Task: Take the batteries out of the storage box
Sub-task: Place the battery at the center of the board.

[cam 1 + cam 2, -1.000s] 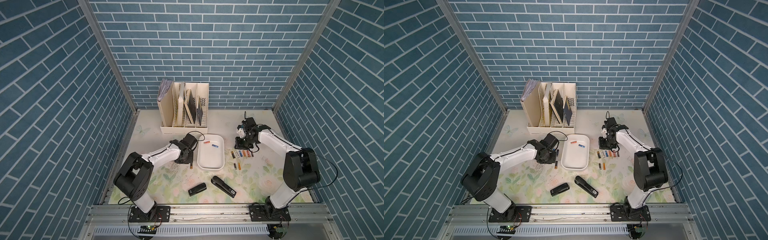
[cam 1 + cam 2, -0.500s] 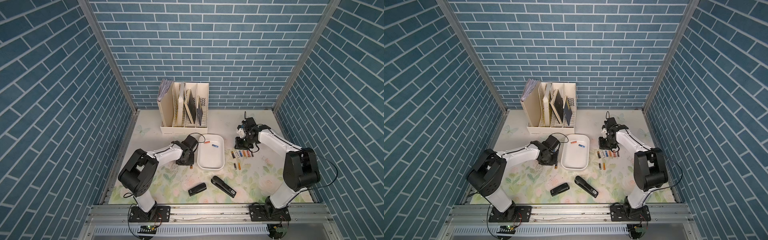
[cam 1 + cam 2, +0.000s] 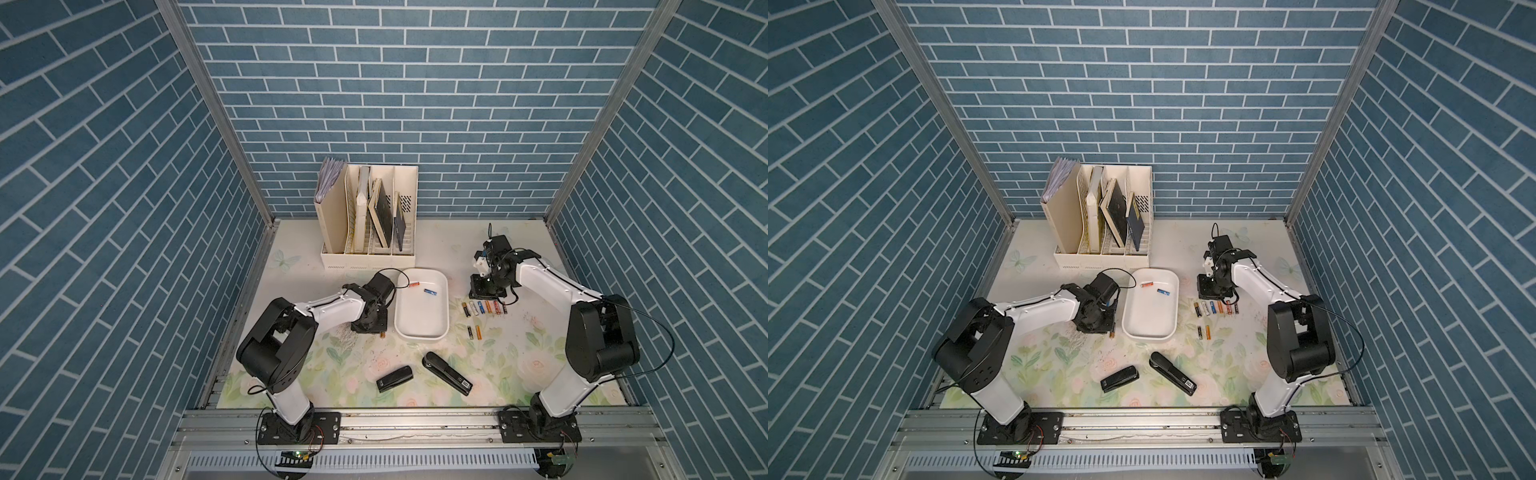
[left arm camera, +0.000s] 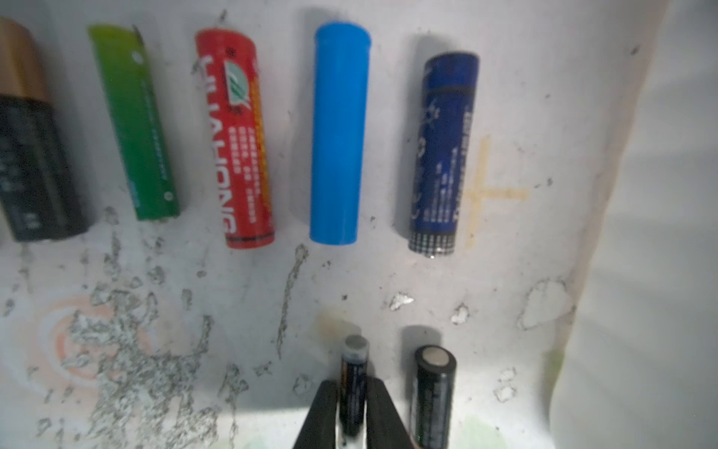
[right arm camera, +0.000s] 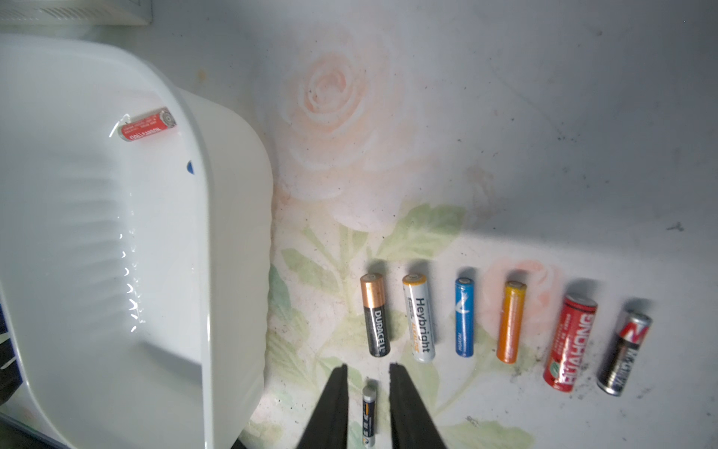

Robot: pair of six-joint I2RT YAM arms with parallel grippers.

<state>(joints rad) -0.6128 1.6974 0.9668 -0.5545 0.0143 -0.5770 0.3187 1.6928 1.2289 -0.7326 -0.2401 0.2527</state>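
Observation:
The storage box (image 3: 419, 328) is a white tray at mid-table; a red battery (image 3: 412, 285) and a blue battery (image 3: 430, 291) lie in its far end. My left gripper (image 4: 352, 383) is low on the mat left of the box, part open around a thin dark battery (image 4: 353, 365). A black battery (image 4: 433, 388) lies beside it, with a row of batteries (image 4: 340, 136) beyond. My right gripper (image 5: 368, 367) hangs open right of the box, over a row of several batteries (image 5: 464, 317). A small battery (image 5: 369, 412) lies on the mat between its fingers, untouched.
A cream file holder (image 3: 368, 216) with books stands behind the box. Two black staplers (image 3: 395, 378) (image 3: 446, 372) lie near the front edge. Two more batteries (image 3: 473, 332) sit in front of the right-hand row. Brick walls close in both sides.
My left arm has brought its gripper forward and down along the box's left side, to the thin battery. The right arm has not moved.

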